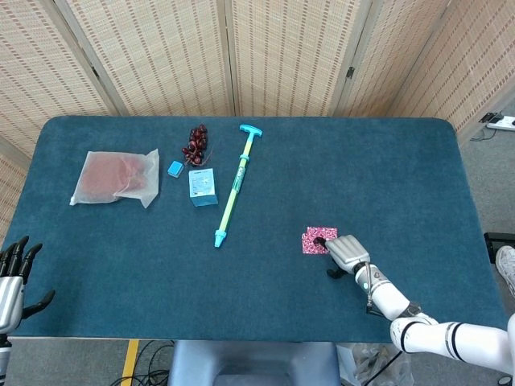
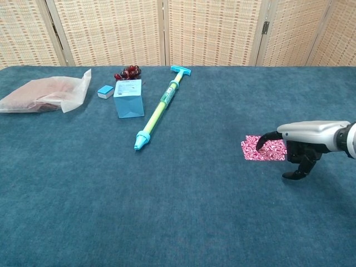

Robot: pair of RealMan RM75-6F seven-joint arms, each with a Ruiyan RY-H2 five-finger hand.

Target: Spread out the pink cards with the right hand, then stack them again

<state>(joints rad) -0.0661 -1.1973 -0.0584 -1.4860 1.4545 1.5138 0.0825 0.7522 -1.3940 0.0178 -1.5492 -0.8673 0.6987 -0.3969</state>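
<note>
The pink patterned cards [image 1: 315, 240] [image 2: 261, 150] lie flat on the blue table, right of centre, with the top card shifted a little off the one beneath. My right hand [image 1: 344, 252] [image 2: 303, 141] hangs over their right edge, and one dark fingertip [image 2: 258, 146] presses down on the top card while the other fingers curl beside the pile. My left hand [image 1: 14, 277] hovers at the table's near left corner with its fingers spread and nothing in it; only the head view shows it.
A long green and cyan stick [image 1: 233, 185] [image 2: 159, 108] lies left of the cards. Further left are a clear blue box [image 1: 202, 186], a small blue block [image 1: 175, 168], dark red berries [image 1: 195, 142] and a plastic bag [image 1: 115, 177].
</note>
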